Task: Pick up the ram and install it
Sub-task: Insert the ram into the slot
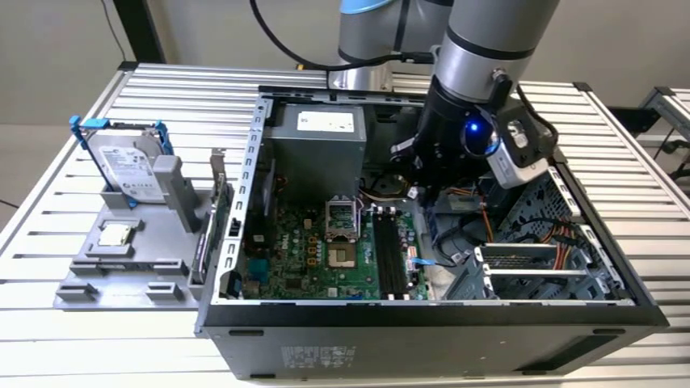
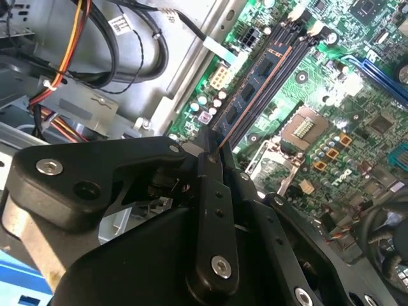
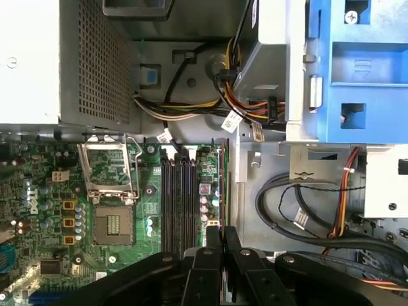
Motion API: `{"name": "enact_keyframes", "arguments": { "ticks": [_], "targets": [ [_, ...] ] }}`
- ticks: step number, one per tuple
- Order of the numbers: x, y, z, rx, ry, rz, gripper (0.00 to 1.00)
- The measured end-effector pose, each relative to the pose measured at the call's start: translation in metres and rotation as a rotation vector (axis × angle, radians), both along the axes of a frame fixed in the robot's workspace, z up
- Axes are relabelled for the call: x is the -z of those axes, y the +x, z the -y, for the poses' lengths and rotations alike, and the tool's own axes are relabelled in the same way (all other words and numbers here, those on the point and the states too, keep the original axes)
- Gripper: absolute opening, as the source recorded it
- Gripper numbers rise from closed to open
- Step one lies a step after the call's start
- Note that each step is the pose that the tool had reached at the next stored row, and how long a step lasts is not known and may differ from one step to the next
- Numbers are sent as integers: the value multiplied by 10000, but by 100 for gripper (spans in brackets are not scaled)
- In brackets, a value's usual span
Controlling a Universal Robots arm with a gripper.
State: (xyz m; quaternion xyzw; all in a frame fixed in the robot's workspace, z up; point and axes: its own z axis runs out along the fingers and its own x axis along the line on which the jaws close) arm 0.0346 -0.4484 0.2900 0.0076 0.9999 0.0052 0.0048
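Observation:
My gripper [image 1: 415,190] is lowered inside the open computer case [image 1: 431,311], above the green motherboard [image 1: 313,259]. In both wrist views the black fingers [image 3: 207,255] are shut on the ram [image 3: 222,191], a thin board that sticks out from the fingertips [image 2: 210,162]. The ram [image 2: 254,101] hangs over the motherboard, running parallel to the black memory slots [image 3: 178,204] and slightly off to their side, toward the board's edge. I cannot tell whether it touches a slot. In the exterior view the slots [image 1: 393,259] lie just in front of the gripper.
A grey fixture [image 1: 119,271] on the slatted table holds a hard drive in a blue frame [image 1: 128,166] and a square processor chip [image 1: 116,234]. Inside the case are the power supply [image 1: 316,141], the empty processor socket [image 3: 111,185], cable bundles [image 3: 299,217] and a drive cage [image 1: 539,259].

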Motion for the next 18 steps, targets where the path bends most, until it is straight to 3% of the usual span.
{"name": "enact_keyframes", "arguments": {
  "ticks": [11,18],
  "targets": [
    [188,-11,-3,-2,-2,-3,0],
    [214,-11,-2,-1,1,-30,0]
  ]
}}
